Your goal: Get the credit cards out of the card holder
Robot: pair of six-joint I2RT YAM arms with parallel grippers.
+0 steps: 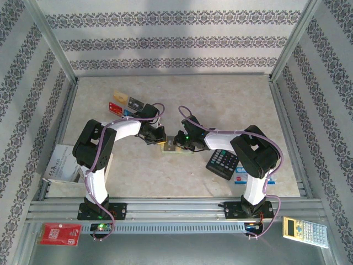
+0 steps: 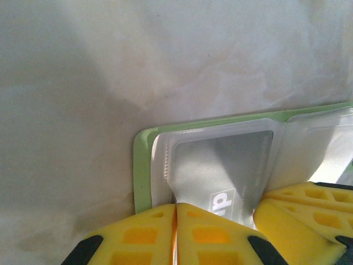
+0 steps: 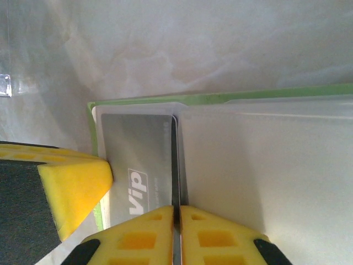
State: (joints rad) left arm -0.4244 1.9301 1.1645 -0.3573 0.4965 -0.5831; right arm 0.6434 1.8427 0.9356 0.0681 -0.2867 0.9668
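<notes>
From above, card holder [image 1: 175,146] central on tabletop [image 1: 231,105], loose credit cards [image 1: 134,103] well apart at far left; at left wrist, left tool [image 2: 175,232] pressed together at holder's edge, grey card [image 2: 220,171] inside clear sleeve [image 2: 163,165]; at right wrist, right tool [image 3: 176,232] pinching the holder's upright leaf [image 3: 175,165]; probably mid-extraction, next needing grip on that card.

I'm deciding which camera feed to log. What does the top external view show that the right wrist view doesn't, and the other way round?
Top external: loose credit cards at the table's far left, and a black calculator beside the right arm. Right wrist: a silver card printed Vip in its pocket, and the right claw pinched shut on a thin upright leaf beside it. Shared: the green card holder, lying open.
</notes>
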